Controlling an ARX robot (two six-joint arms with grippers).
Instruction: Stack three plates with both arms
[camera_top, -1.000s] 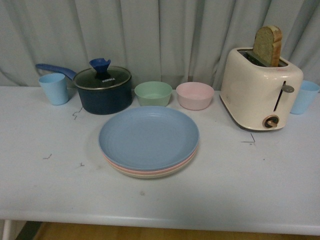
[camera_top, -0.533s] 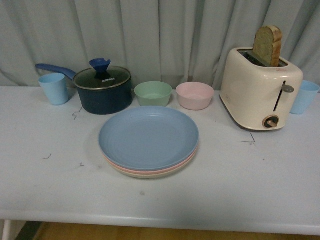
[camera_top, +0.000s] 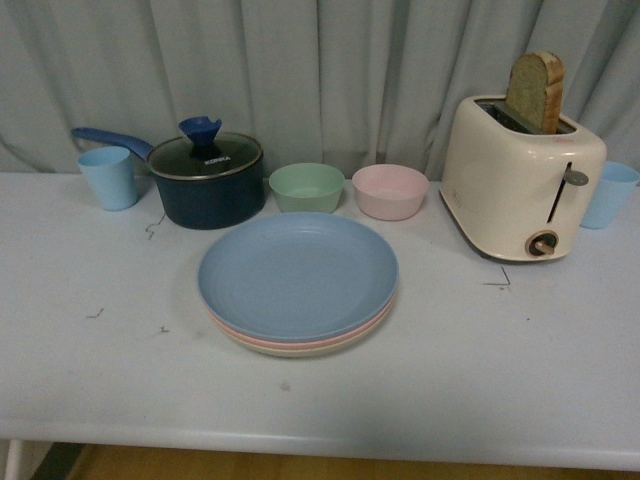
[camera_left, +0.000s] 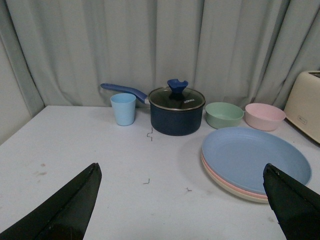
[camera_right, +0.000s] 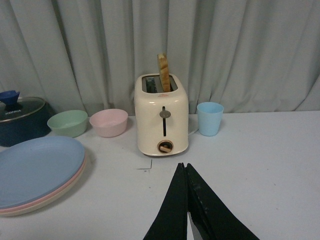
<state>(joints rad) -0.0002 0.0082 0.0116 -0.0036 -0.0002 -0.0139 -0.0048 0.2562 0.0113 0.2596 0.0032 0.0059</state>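
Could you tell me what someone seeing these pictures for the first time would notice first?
Most likely the stack of three plates at the middle of the table, light blue on top, pink and cream rims showing beneath. Next, the cream toaster at the right with a slice of bread standing out of its slot, and the dark blue lidded pot at the back left. In the wrist views the left gripper is wide open and the right gripper is shut.

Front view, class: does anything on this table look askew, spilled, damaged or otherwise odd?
Nothing stands out. The blue plate sits squarely on the pink plate and the cream plate. The pot has its lid on, both bowls are upright, and a bread slice stands in the toaster. No spills show.
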